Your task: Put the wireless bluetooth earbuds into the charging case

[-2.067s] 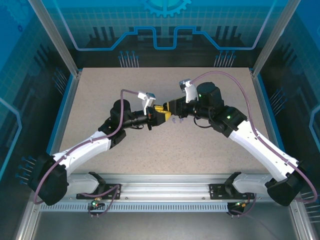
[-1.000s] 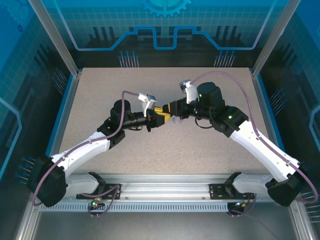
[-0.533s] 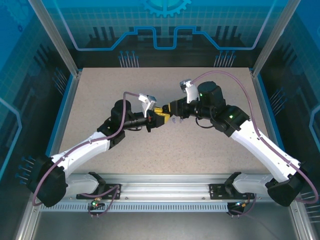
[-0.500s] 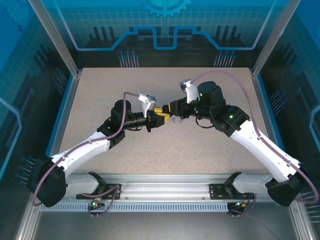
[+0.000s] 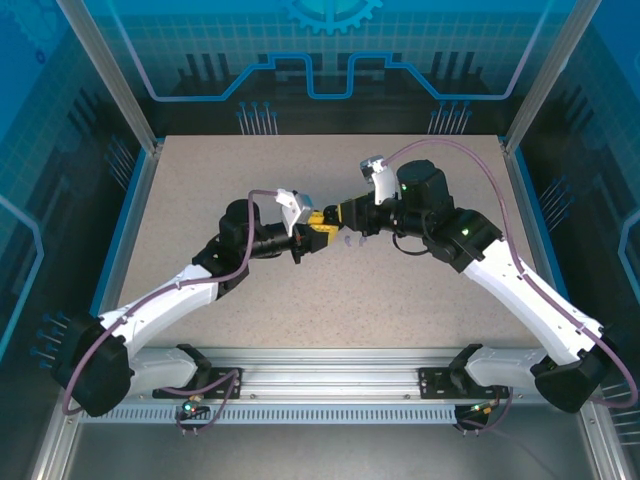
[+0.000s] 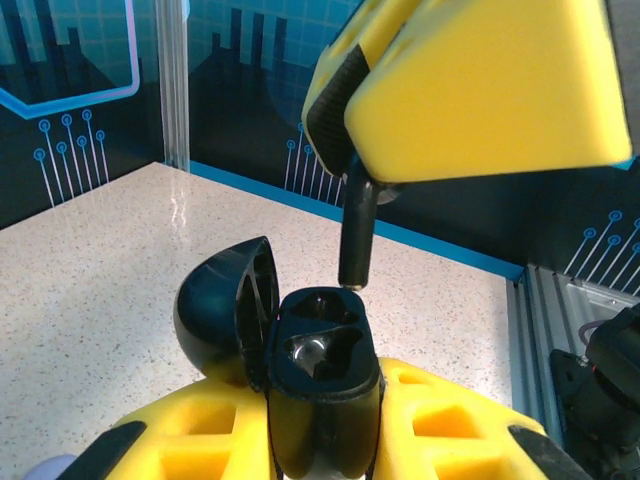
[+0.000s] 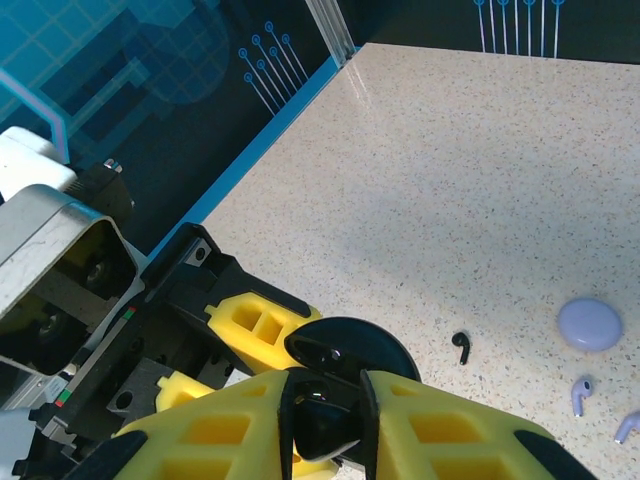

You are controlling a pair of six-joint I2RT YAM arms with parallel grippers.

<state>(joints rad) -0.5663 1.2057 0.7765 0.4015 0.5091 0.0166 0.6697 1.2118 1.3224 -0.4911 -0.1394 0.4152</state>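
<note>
My left gripper point(image 6: 322, 425) is shut on the base of a black charging case point(image 6: 322, 350). The case stands upright, its lid point(image 6: 215, 305) swung open to the left, and both sockets look empty. A black earbud point(image 6: 357, 230) hangs stem-down just above the far socket, with my right gripper point(image 7: 325, 425) shut on it. Seen from the right wrist, the earbud point(image 7: 330, 420) sits between the yellow fingers over the open case point(image 7: 350, 345). Both grippers meet mid-table, the left gripper point(image 5: 320, 229) facing the right gripper point(image 5: 340, 214). A second black earbud point(image 7: 461, 346) lies on the table.
A closed pale lilac case point(image 7: 597, 324) and two lilac earbuds point(image 7: 579, 395) point(image 7: 625, 428) lie on the speckled tabletop point(image 7: 480, 180) beside the grippers. Blue-edged walls and metal posts point(image 5: 120, 95) ring the table. Open tabletop stretches to the back and both sides.
Both grippers have barely moved while staying together. The earbud and the case are still gripped as before.
</note>
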